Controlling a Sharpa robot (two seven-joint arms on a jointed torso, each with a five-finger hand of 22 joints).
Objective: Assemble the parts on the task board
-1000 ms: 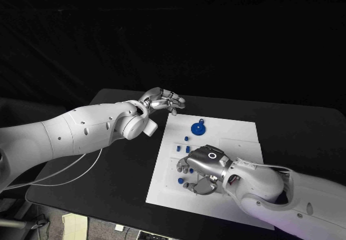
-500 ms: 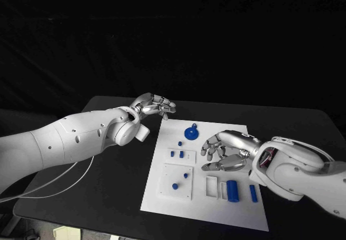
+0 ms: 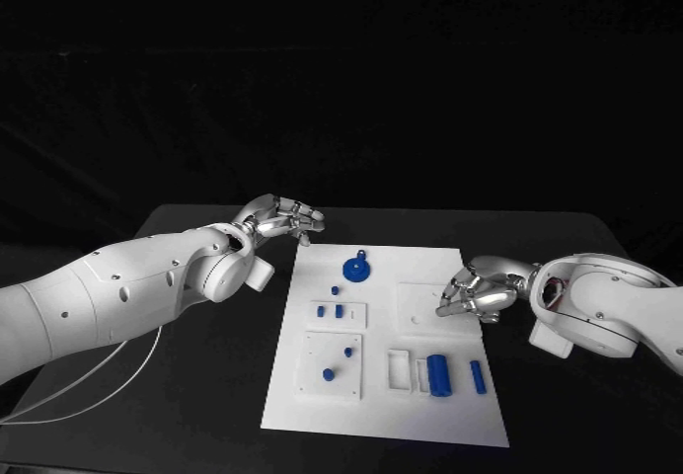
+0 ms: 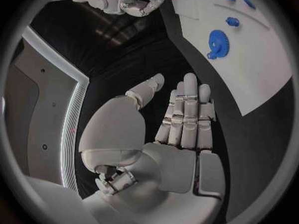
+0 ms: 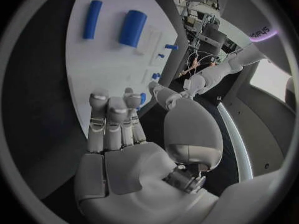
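While both silver many-fingered hands hold nothing, the right hand (image 3: 477, 292), fingers loosely curled, hovers at the flat white task board (image 3: 470, 415) edge. The left hand (image 3: 282, 219), fingers apart, waits off-board. Best to lower squarely over the thick blue plastic cylinder (image 3: 438, 374).

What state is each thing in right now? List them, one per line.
Left hand: empty, off the board's far-left corner.
Right hand: fingers curled, holding nothing visible, at the board's right edge.
Task board: flat on the table.
Blue gear: lying flat.
Thick blue cylinder: lying on its side.
Thin blue rod: lying beside it.
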